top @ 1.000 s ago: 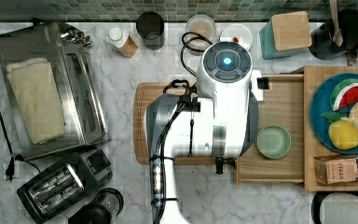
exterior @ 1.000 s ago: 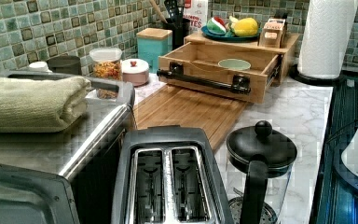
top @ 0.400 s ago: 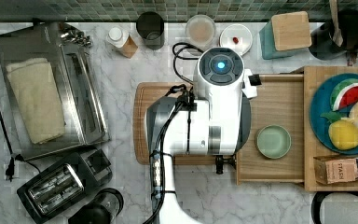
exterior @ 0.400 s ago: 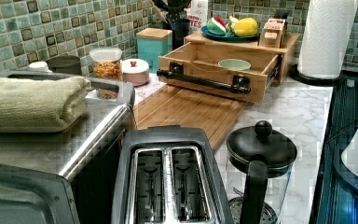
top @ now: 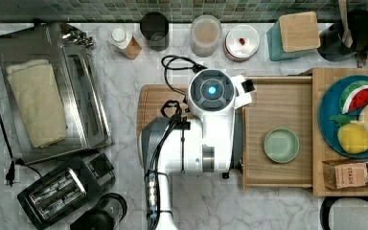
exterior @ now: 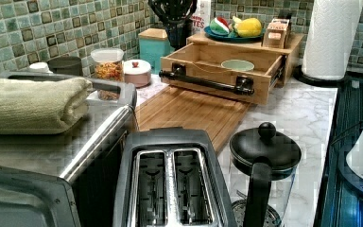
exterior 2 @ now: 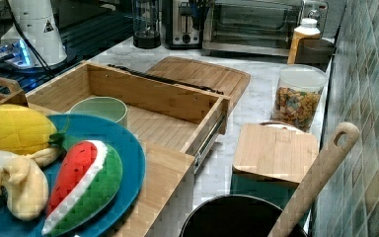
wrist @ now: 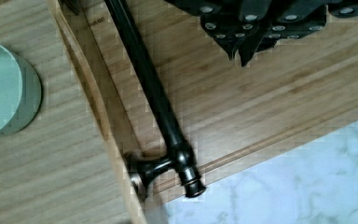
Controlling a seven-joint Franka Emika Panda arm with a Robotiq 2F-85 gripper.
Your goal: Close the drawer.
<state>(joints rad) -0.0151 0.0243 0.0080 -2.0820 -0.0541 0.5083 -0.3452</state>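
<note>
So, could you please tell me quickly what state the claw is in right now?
Claw: shut, holding nothing, poised above the cutting board beside the drawer handle.

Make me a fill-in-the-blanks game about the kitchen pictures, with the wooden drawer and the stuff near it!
1. The shallow light-wood drawer is pulled ____.
2. Inside the drawer sits one small pale green ____.
3. The drawer's long bar handle is coloured ____.
4. The watermelon slice toy lies on a round ____ plate.

Missing words: open; bowl; black; blue
</note>
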